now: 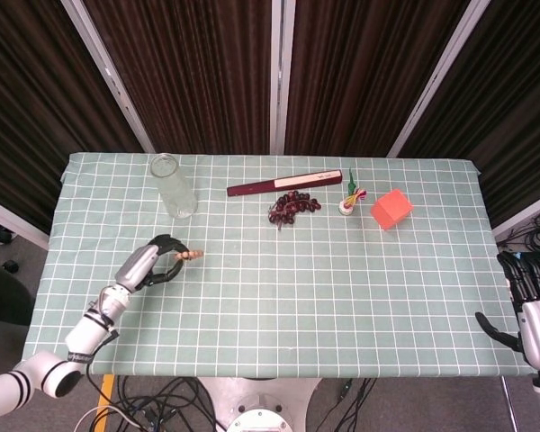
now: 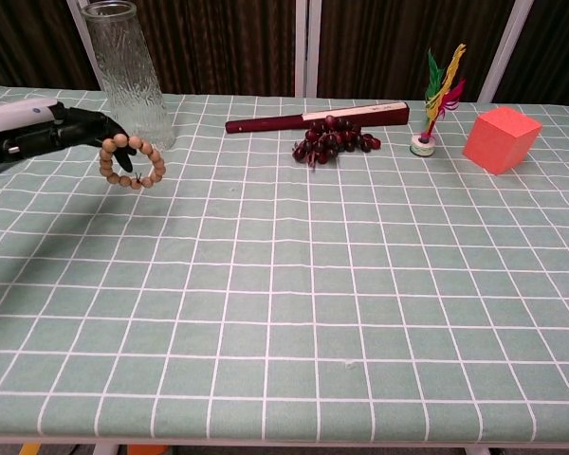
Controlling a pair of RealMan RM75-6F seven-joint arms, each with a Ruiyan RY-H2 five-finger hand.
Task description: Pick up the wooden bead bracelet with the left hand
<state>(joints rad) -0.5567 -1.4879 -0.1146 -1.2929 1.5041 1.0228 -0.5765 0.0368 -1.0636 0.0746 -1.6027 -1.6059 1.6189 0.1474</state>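
The wooden bead bracelet [image 2: 131, 163] is a loop of tan beads hanging in the air above the green checked table [image 2: 313, 284], at the left. My left hand [image 2: 71, 130] holds it from the top with the fingers hooked through the loop. In the head view the same left hand [image 1: 153, 263] sits over the table's left part with a few beads of the bracelet [image 1: 189, 256] showing at its fingertips. My right hand [image 1: 533, 301] hangs off the table's right edge, fingers spread, holding nothing.
A tall clear glass vase [image 2: 128, 76] stands just behind the left hand. At the back lie a dark red folded fan [image 2: 315, 118], a bunch of dark grapes [image 2: 332, 140], a feathered shuttlecock [image 2: 429, 114] and an orange-red cube [image 2: 500, 138].
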